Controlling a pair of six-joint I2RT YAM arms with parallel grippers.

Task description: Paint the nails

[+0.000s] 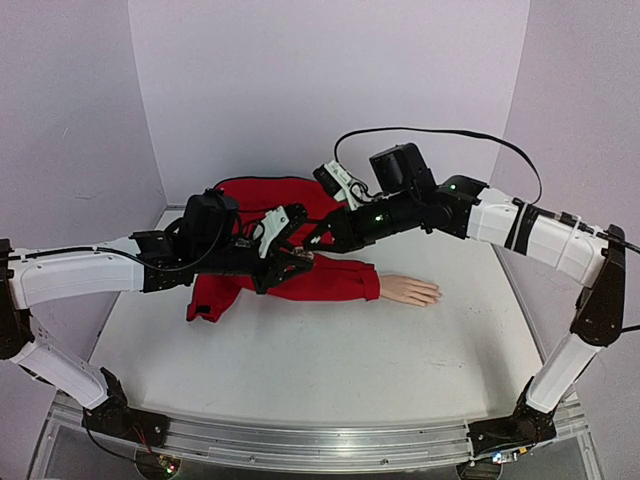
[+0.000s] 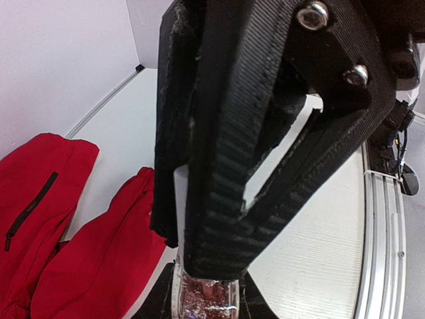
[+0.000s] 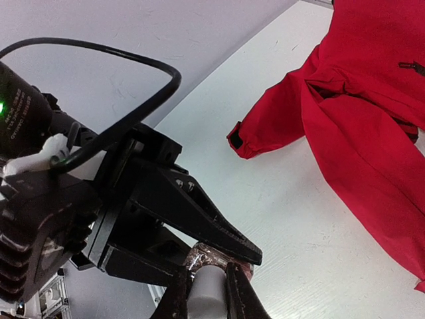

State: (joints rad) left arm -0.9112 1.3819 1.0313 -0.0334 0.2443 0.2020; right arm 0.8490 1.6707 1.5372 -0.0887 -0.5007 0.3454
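A pale mannequin hand lies flat on the table, coming out of a red sleeve; its nails are too small to make out. My left gripper is shut on a small glass bottle of glittery reddish polish. My right gripper is shut on the bottle's white cap, which also shows in the left wrist view. The glass shows just past the cap. Both grippers meet above the sleeve, left of the hand.
The red jacket spreads over the back left of the white table, and shows in the wrist views. Purple walls enclose the table. A black cable arcs over the right arm.
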